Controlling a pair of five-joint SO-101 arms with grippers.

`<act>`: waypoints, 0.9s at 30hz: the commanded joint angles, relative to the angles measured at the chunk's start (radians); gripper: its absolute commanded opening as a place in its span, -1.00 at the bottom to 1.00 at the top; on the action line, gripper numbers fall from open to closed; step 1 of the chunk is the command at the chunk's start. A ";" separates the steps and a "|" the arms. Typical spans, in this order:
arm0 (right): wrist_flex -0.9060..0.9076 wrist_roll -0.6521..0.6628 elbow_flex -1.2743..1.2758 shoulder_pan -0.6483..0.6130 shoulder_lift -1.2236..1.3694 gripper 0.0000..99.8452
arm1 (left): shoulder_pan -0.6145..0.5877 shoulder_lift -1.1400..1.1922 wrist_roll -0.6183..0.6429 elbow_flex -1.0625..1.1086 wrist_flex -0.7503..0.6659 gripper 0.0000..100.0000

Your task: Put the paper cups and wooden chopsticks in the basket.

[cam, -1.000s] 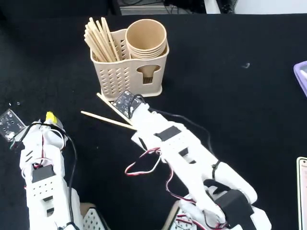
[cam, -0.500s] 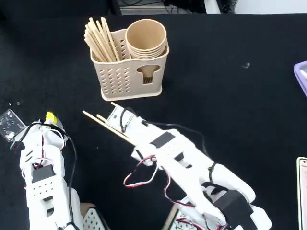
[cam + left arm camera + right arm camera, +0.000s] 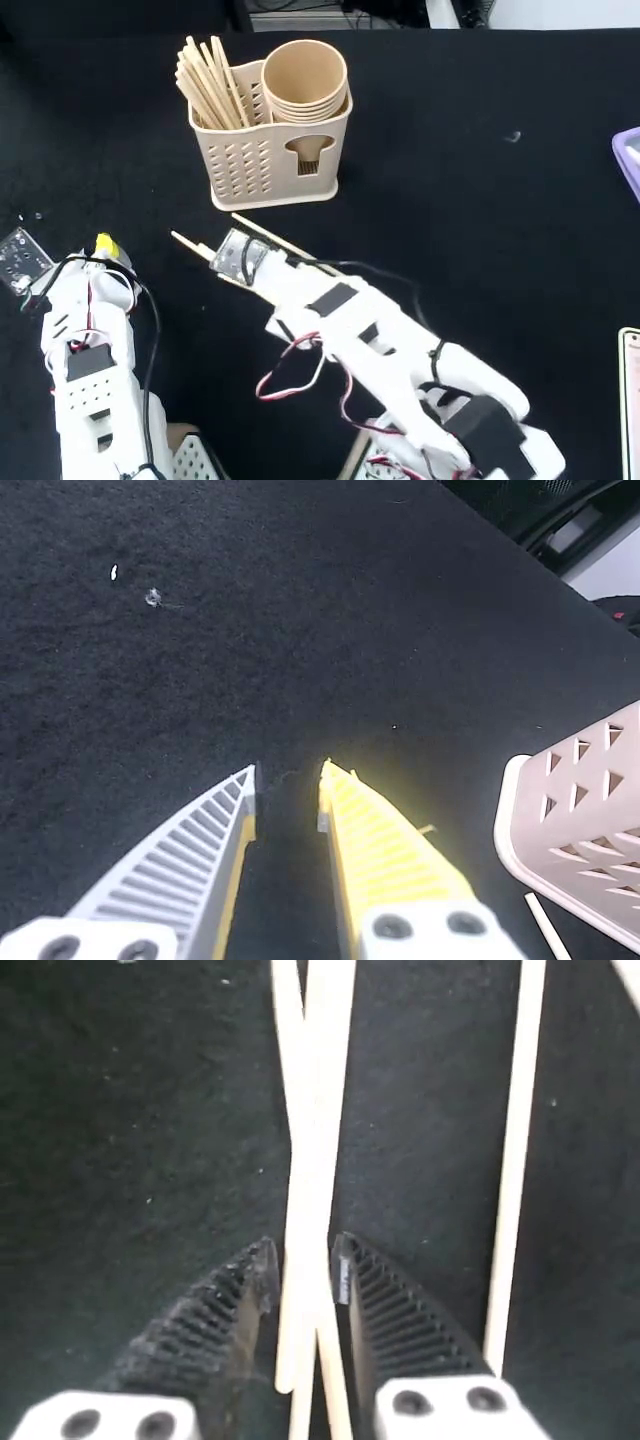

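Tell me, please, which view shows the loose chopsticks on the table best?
The right wrist view: the loose chopsticks lie close up between the right gripper's fingers. The high view shows ends beyond the arm; the left wrist view, one tip.

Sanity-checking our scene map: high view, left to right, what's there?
Left arm → bundled chopsticks → stacked paper cups, both in the basket → purple object at the edge.

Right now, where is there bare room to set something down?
Free: the black cloth between the basket and the purple object, and left of the basket. Crowded: in front of the basket, where loose chopsticks lie at the right tool.
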 commanded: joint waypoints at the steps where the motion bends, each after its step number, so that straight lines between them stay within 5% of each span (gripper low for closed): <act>1: 0.032 -0.005 -0.082 -0.012 0.045 -0.81 | -0.004 -0.014 0.000 -0.015 -0.026 -0.77; 6: 0.040 -0.011 -0.107 -0.012 0.071 -0.99 | -0.004 -0.014 0.000 -0.015 -0.026 -0.77; 27: 0.003 -0.011 0.058 -0.011 -0.232 -0.97 | -0.004 -0.014 0.000 -0.015 -0.026 -0.77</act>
